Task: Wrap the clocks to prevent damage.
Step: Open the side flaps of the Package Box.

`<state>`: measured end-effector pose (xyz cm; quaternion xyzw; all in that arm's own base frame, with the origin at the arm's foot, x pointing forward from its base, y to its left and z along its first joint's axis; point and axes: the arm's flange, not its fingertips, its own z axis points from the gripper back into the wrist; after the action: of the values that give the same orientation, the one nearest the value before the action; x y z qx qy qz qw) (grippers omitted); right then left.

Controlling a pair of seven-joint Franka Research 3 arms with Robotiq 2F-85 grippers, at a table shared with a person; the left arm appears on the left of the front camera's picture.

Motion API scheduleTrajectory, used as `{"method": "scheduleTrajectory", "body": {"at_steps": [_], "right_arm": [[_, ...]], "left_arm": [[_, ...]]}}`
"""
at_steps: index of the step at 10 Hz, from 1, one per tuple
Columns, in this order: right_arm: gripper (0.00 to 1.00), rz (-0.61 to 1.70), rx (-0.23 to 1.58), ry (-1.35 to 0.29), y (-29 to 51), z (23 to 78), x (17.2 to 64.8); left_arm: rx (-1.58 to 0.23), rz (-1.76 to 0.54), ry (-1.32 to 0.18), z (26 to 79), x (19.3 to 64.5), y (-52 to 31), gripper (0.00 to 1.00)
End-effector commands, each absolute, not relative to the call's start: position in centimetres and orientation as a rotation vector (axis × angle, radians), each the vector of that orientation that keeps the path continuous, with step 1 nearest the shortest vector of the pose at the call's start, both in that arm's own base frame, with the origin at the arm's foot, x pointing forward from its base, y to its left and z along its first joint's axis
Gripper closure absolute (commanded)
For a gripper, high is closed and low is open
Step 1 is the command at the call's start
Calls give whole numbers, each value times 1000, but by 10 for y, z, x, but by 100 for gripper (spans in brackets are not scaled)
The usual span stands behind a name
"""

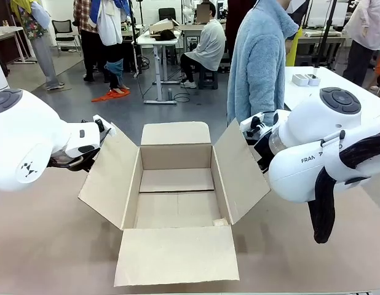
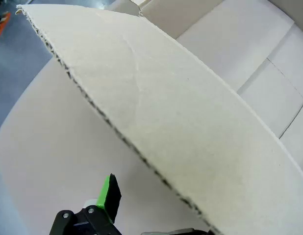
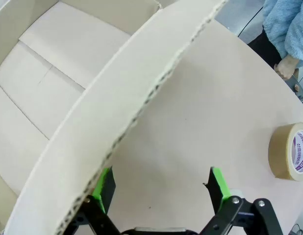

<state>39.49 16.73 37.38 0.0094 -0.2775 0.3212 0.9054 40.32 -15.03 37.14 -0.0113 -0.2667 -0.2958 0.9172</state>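
Observation:
The clocks are out of view. An open cardboard box [image 1: 176,184] sits mid-table with all its flaps spread and nothing inside. My left gripper [image 1: 99,128] is at the outer edge of the box's left flap [image 1: 110,175]. In the left wrist view that flap [image 2: 181,112] runs across the gripper [image 2: 156,218]; one green fingertip [image 2: 110,192] shows and the other is hidden under the cardboard. My right gripper [image 1: 254,125] is at the right flap [image 1: 242,169]. It stands open [image 3: 161,188], with the flap's edge [image 3: 141,103] over its left finger [image 3: 105,187].
A roll of brown tape [image 3: 289,152] lies on the table right of the box. A person in a light blue fleece [image 1: 257,55] stands at the far side, one hand [image 3: 287,66] near the table edge. Small white boxes [image 1: 305,79] sit on a white table behind.

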Motion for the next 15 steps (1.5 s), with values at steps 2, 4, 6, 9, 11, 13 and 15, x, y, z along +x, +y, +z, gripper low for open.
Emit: {"method": "scheduleTrajectory", "body": {"at_steps": [2,4,6,9,11,13,15], "right_arm": [[0,663,20,-573,167,374,395],[0,663,20,-573,167,374,395],[0,663,19,-573,167,374,395],[0,623,-75,-477,163,544,349],[0,597,-137,-487,170,598,345],[0,602,-180,-478,187,646,320],[0,590,-211,-480,194,655,307]], "left_arm": [[-23,-608,-549,371,403,-150,0],[-23,-608,-549,371,403,-150,0],[-23,-608,-549,371,403,-150,0],[32,-716,-441,498,404,-186,0],[66,-747,-434,552,399,-207,0],[136,-749,-409,593,396,-224,0],[159,-708,-463,614,384,-224,0]]}}
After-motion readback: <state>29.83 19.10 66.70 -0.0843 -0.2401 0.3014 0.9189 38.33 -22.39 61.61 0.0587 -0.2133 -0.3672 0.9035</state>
